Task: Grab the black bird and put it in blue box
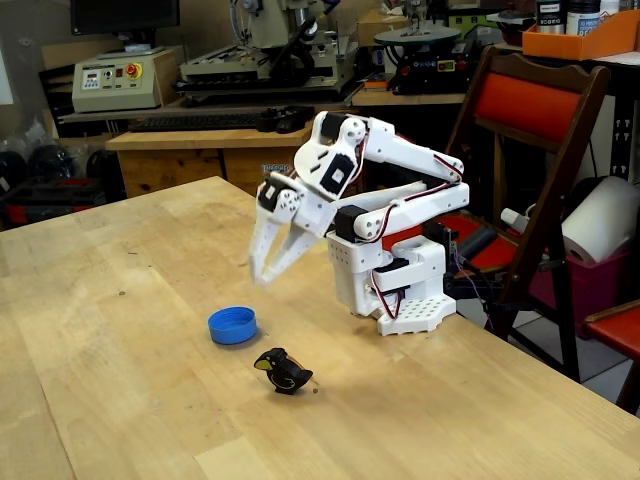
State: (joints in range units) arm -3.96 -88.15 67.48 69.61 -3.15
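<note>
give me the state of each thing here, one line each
gripper: raised above the table, fingers slightly apart, holding nothing
black bird: upright on the table, not grasped, outside the box
blue box: open side up, appears empty, beside the bird
wooden table: carries bird, box and arm base

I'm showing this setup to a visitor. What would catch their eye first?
Probably the white arm at the far edge of the wooden table, its gripper hanging in the air. Below it lies the blue box, with the black bird just in front, untouched.
</note>
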